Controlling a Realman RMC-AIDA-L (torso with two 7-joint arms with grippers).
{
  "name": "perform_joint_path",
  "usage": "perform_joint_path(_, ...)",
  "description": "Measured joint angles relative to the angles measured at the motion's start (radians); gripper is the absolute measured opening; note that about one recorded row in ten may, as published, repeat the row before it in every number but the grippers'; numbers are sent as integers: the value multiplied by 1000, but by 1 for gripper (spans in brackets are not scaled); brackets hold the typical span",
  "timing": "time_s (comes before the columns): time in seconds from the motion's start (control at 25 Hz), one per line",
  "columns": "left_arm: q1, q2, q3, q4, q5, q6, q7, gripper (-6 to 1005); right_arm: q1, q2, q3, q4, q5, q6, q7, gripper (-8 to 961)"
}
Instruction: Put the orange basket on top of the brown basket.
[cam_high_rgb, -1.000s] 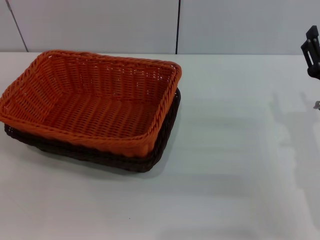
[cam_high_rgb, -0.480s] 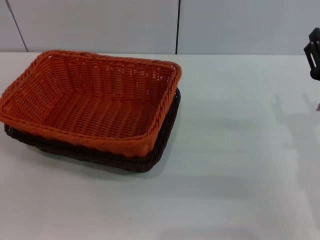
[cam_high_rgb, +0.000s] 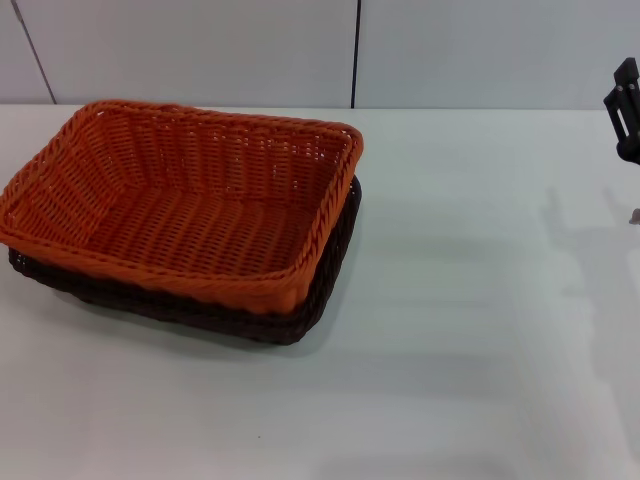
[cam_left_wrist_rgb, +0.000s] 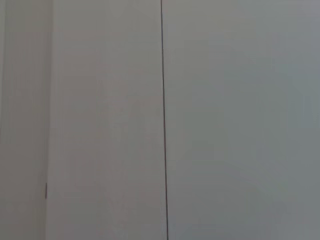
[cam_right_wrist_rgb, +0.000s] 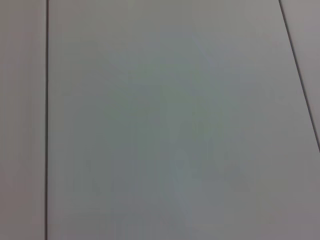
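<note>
So the orange basket (cam_high_rgb: 185, 205) is sitting nested on top of the brown basket (cam_high_rgb: 318, 295), only the dark rim peeking out underneath; both are on the white desk (cam_high_rgb: 450, 350), well off to the left of the right end effector (cam_high_rgb: 624, 110); that one's barely poking in at the edge, raised above the desk, can't tell if it's open or closed; the left end effector isn't showing anywhere; both wrist cams just see blank wall panels (cam_left_wrist_rgb: 225, 120).

1. One orange basket (cam_high_rgb: 190, 205), nested in the brown one.
2. One brown basket (cam_high_rgb: 320, 290), on the table's left half.
3. One table (cam_high_rgb: 460, 330).
4. One robot hand (cam_high_rgb: 625, 110), at the table's right edge.
</note>
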Motion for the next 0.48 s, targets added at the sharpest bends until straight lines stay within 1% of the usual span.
perform_joint_path(0.48,0,-2,0,0,0,0,0,765,1,0,0,2,0,0,0,756)
